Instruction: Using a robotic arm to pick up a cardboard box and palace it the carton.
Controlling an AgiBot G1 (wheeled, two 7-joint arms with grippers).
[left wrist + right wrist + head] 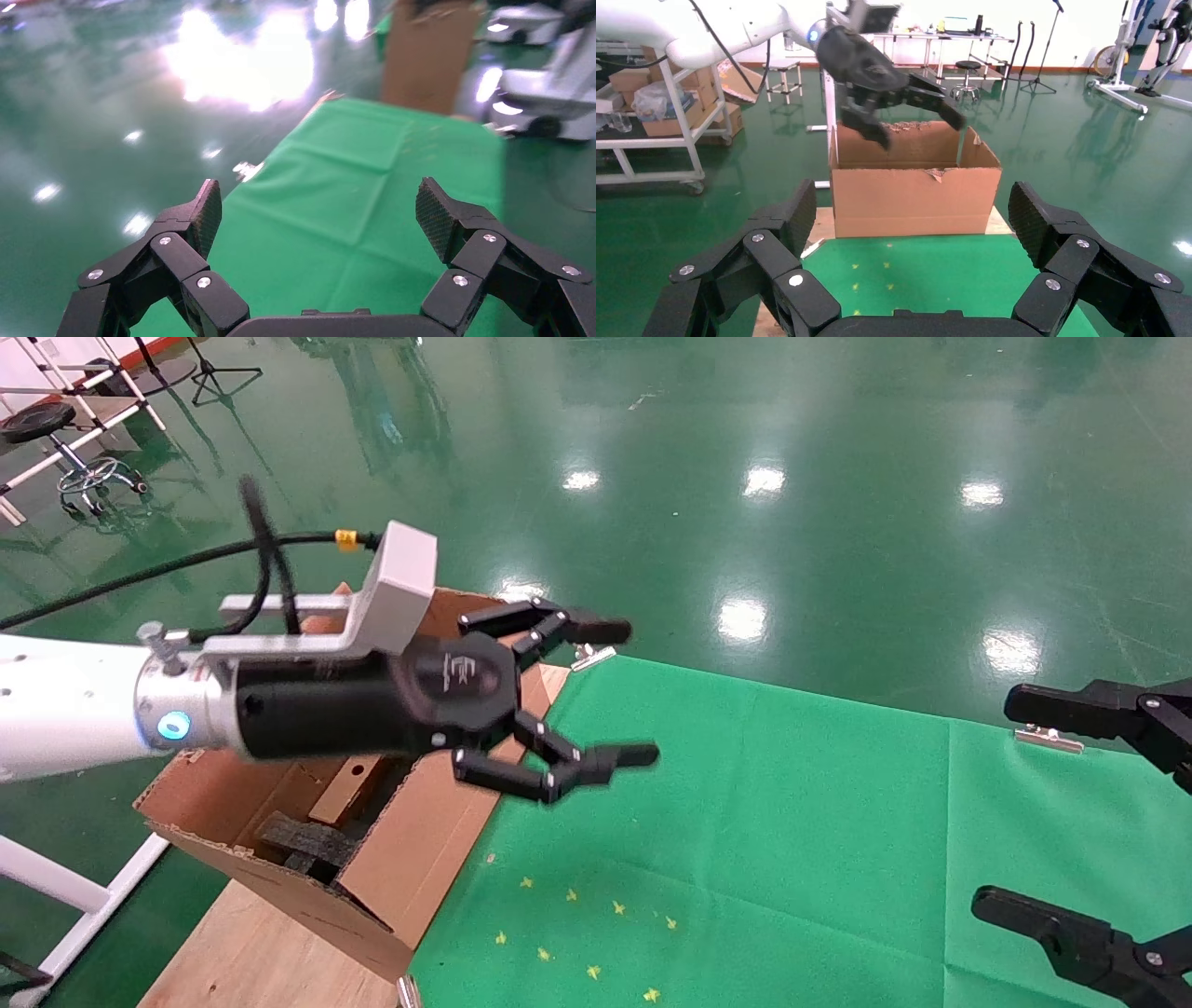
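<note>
Brown carton (410,840) at 9 o'clock edge of green tabletop (792,822), directly beneath left end effector (615,696). Left end effector spread wide, empty, touching nothing. Right end effector (1024,803) at 3 o'clock, released, empty.

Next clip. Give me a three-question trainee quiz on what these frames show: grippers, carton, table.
1. True or false: the left gripper is shut on a small box.
2. Multiple choice: where is the carton? A) on the green floor beyond the table, B) at the robot's left end of the table, next to the green cloth, C) between the right gripper's fingers.
3. Short answer: what dark material shows inside the carton?

Key
1. False: its fingers are spread and hold nothing.
2. B.
3. Black foam pieces. The right gripper is open too, at the robot's right edge of the head view.
</note>
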